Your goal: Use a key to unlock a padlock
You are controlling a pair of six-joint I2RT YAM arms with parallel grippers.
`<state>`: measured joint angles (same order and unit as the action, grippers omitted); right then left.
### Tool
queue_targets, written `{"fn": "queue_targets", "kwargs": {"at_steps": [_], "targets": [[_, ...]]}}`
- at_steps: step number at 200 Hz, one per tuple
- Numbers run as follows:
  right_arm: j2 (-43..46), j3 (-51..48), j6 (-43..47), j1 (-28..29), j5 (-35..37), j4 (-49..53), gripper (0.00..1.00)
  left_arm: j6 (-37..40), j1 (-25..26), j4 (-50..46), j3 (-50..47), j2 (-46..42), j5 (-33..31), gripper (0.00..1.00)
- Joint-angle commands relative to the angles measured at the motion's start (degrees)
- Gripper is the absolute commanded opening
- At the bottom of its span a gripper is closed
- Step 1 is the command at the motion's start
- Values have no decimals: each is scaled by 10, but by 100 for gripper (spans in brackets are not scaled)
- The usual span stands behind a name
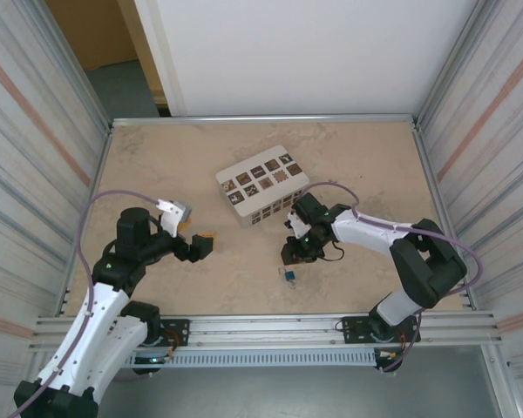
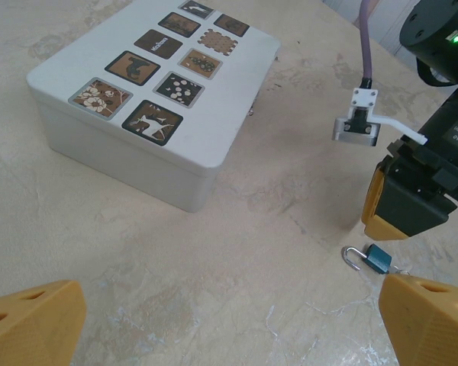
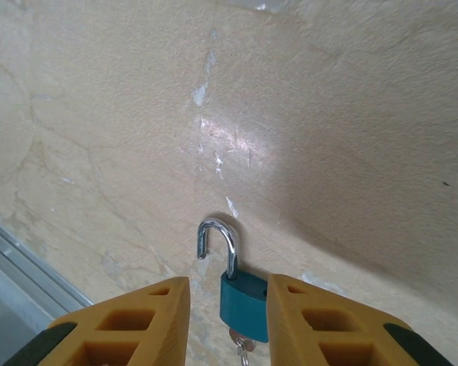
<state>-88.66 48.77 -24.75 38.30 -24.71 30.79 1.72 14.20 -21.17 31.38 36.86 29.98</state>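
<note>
The small blue padlock [image 3: 246,296] lies flat on the table with its silvery shackle [image 3: 220,236] swung open and a key [image 3: 240,348] sticking out of its bottom. My right gripper [image 3: 227,314] stands open just over it. The lock body sits between the orange fingers, close against the right finger [image 3: 328,320] and apart from the left one. In the top view the padlock [image 1: 289,276] lies just in front of the right gripper [image 1: 294,252]. My left gripper [image 1: 200,246] hangs open and holds nothing, well left of the padlock [image 2: 378,258].
A white box with dark square tiles [image 1: 261,185] stands behind both grippers, near the table's middle. A metal rail [image 1: 261,329] runs along the near edge, close to the lock. Corrugated walls [image 1: 35,131] close in both sides.
</note>
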Motion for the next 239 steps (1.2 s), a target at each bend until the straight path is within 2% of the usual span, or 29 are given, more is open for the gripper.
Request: {"fn": "queue_targets", "kwargs": {"at_steps": [1,95,167,239], "targets": [[42,2,6,4,49,28,34,2,-3,-6,16,1,-5,99],[227,-45,23,-17,179,35,54,11,-4,-13,17,3,-28,99],[350,-75,43,-103,183,-1,64,21,-3,-25,20,-2,-59,99],[436,-106,80,-195,169,-48,82,25,-3,-24,18,-38,-105,99]]}}
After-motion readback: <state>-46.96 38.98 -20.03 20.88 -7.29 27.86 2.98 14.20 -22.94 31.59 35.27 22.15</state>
